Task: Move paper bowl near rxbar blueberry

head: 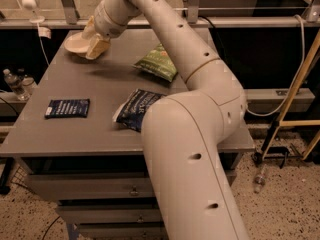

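The paper bowl is cream and round and sits at the table's far left corner. My gripper is at the bowl's right rim, open, with one finger on the near side of the rim and the other on the far side. The rxbar blueberry, a flat navy wrapper with white text, lies near the table's front left, well apart from the bowl. My arm reaches over the table from the front right.
A green chip bag lies at mid-table behind my arm. A larger dark blue chip bag lies right of the rxbar, partly hidden by my arm. The grey table has drawers below. A water bottle stands off the left edge.
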`<state>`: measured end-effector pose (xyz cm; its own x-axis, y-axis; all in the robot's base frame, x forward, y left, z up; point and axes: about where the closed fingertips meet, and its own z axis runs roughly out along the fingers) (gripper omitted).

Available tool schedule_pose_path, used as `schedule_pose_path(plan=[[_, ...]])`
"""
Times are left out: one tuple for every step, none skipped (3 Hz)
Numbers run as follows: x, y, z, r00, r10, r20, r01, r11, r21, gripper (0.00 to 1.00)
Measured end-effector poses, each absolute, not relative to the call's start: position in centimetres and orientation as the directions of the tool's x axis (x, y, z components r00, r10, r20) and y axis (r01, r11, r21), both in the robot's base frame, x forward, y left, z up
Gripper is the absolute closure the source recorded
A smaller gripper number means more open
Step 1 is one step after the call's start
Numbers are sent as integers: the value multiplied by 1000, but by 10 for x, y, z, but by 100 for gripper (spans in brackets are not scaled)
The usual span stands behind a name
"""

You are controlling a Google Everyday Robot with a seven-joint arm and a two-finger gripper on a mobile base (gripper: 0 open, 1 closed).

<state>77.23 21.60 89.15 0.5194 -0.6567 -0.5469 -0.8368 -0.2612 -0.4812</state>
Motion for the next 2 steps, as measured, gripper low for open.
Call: schedule_pose_path(plan=[[773,226,885,524,-654,-546,-838,-281,-468,40],[779,228,880,501,-685,-530,-849,-269,-455,44]])
